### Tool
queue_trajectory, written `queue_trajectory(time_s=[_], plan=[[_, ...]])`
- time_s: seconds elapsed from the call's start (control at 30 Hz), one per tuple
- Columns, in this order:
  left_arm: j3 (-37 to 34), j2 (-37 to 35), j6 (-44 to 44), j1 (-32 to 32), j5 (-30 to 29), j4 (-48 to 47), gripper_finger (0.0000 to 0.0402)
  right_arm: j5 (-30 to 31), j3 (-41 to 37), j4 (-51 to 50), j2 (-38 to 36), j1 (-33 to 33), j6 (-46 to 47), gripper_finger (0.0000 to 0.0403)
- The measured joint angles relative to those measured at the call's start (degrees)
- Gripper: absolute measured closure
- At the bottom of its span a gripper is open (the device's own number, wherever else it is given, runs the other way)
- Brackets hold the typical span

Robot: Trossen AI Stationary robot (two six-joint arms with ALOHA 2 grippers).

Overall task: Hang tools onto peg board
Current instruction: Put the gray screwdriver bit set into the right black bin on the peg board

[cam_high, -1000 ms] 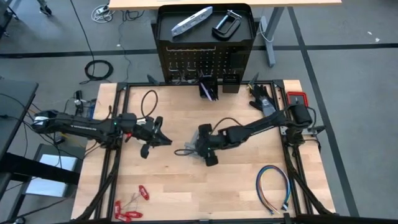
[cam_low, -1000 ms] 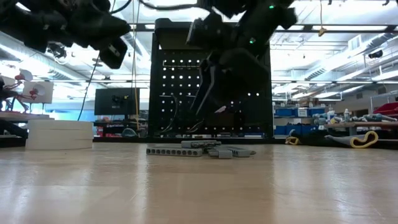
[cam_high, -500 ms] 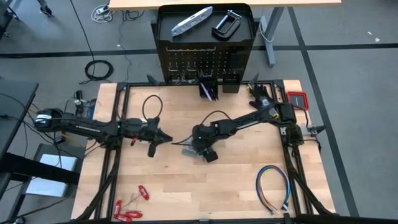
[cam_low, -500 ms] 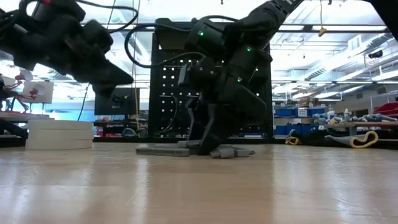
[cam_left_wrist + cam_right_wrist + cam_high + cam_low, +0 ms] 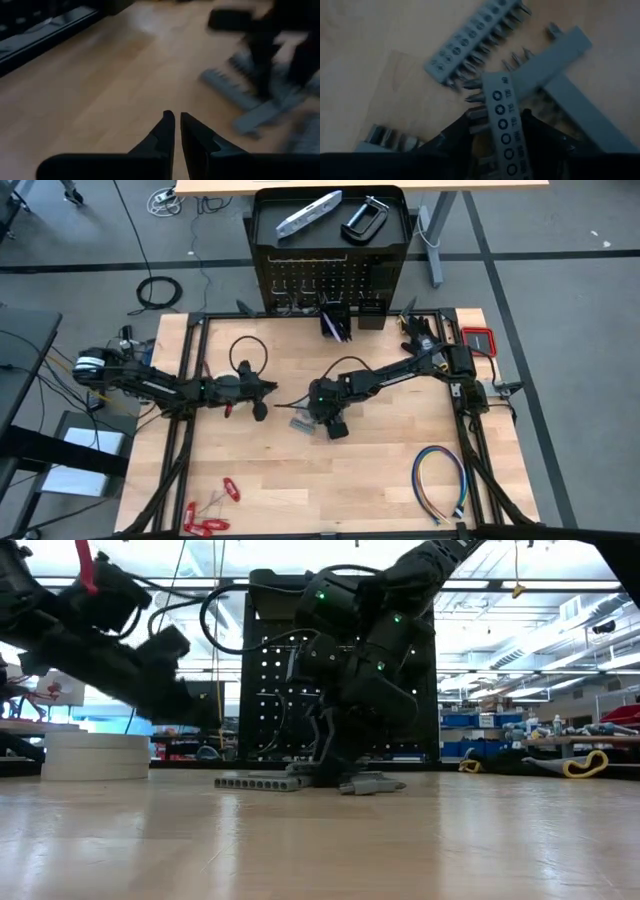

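Observation:
Several grey bit-holder strips (image 5: 303,421) lie mid-table. My right gripper (image 5: 320,416) stands over them, pointing steeply down, closing on one strip (image 5: 501,116). Other strips (image 5: 475,42) lie just beyond it, and in the low view they lie flat on the wood (image 5: 262,782). My left gripper (image 5: 175,118) is shut and empty, low over the table to their left (image 5: 266,388). The peg board (image 5: 328,280) stands at the far edge. A silver bar tool (image 5: 308,212) and a black C-clamp (image 5: 362,220) lie on its top tray. A black cable loop (image 5: 243,346) lies near the far left. My right gripper has one grey strip between its two fingers, one finger (image 5: 462,134) against the side with the bits (image 5: 478,116) and the other (image 5: 542,136) against the plain side. The fingers come from above, slanting down, and lie across the strip. The strip stays low among the other pieces.
Red-handled tools (image 5: 205,516) lie at the near left and a multicoloured wire loop (image 5: 440,482) at the near right. A red case (image 5: 478,340) sits at the far right. White tape rolls (image 5: 95,756) stand at the left in the low view. Two small black bins (image 5: 352,318) hang at the board's foot.
My right gripper has gone down onto the grey strips, and its fingers have closed in on one of them. My left gripper has sunk toward the table and tipped from pointing steeply down to a flatter slant, staying shut.

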Motion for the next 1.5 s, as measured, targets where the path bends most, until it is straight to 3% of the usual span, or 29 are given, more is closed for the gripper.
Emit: queue_trajectory(time_s=[0.23,0.37,0.5,0.63,0.83,1.03,1.2,1.5], plan=[[0.0,8.1,1.3,0.0,-5.7,0.0,0.0367,3.8,11.3,-20.9,-6.6,-0.5,2.0,0.0271],[0.1,10.8,2.0,0.0,-6.7,1.1,0.0367,12.8,13.7,-32.0,-12.6,-2.9,1.9,0.0264],[0.2,11.1,2.1,0.0,-6.8,1.1,0.0367,24.2,11.3,-32.6,-22.8,-7.0,5.3,0.0264],[0.1,11.1,1.7,0.0,-6.6,1.5,0.0367,31.4,4.4,-29.9,-30.8,-11.9,7.3,0.0270],[0.1,11.1,1.6,0.0,-6.4,1.5,0.0367,31.5,-10.6,-12.9,-38.8,-17.6,4.7,0.0265],[0.0,11.1,1.6,0.0,-6.1,2.5,0.0367,32.1,-25.4,22.1,-38.9,-19.6,-4.2,0.0268],[0.0,11.2,1.4,0.0,-5.7,3.3,0.0367,37.5,-31.6,42.3,-36.5,-23.2,-7.0,0.0268],[0.0,11.2,1.4,0.0,-5.8,3.5,0.0367,36.4,-32.9,49.4,-30.3,-27.5,-4.1,0.0267]])
